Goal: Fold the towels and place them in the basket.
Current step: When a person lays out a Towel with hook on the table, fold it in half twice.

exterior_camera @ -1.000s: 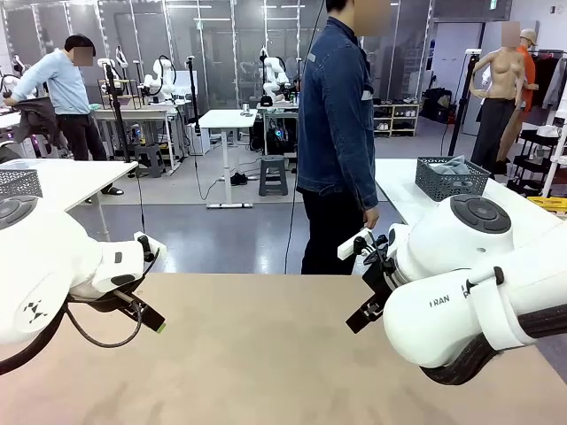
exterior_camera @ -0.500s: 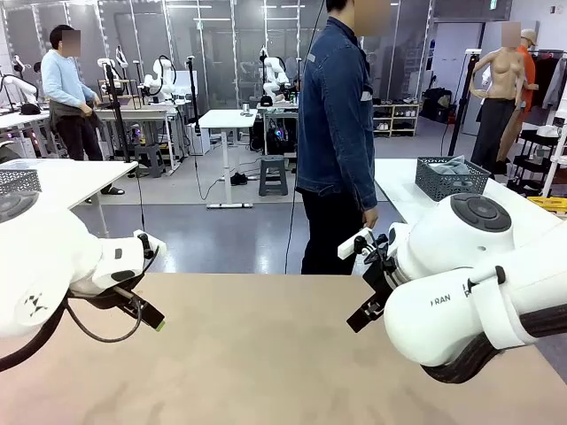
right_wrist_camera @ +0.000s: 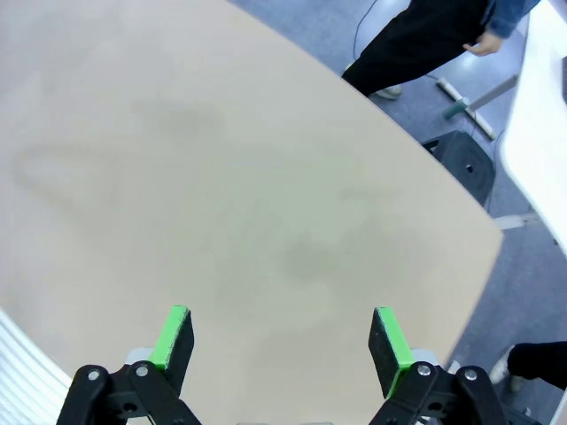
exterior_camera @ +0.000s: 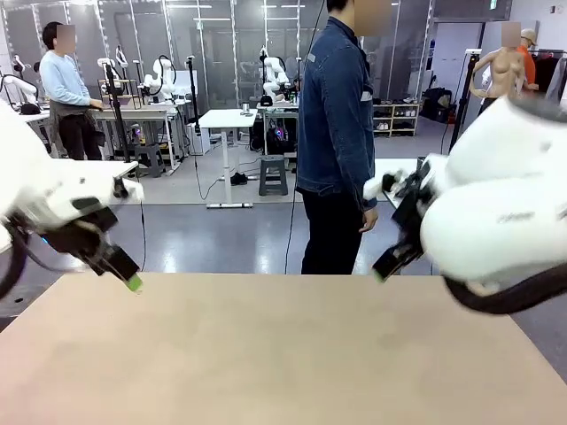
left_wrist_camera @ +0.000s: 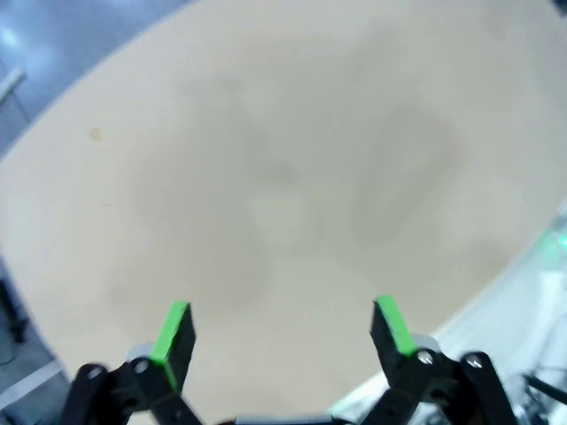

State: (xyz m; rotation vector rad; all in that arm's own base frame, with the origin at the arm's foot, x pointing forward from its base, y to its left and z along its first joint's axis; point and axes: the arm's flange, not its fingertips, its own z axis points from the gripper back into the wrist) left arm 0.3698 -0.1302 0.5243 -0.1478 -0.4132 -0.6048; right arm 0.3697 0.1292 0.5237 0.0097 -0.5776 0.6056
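Observation:
The towels and the basket are out of view. My left gripper (exterior_camera: 129,280) hangs raised over the left far corner of the tan table (exterior_camera: 283,354). In the left wrist view this gripper (left_wrist_camera: 283,329) stands open, with only bare tabletop (left_wrist_camera: 283,177) between its green pads. My right gripper (exterior_camera: 384,267) is lifted above the right far edge. Seen from its own wrist, the right gripper (right_wrist_camera: 282,335) is open too and holds nothing, above the tabletop (right_wrist_camera: 177,159).
A person in a denim jacket (exterior_camera: 337,133) stands at the table's far side, one hand (exterior_camera: 370,218) hanging down. The right wrist view shows the table's rounded corner, the person's dark trousers (right_wrist_camera: 425,44), a black base (right_wrist_camera: 461,158) on the floor and a white table (right_wrist_camera: 542,133).
Both arms have lifted and swung outward: the left gripper went up and left, the right gripper up and slightly right. Both stay open.

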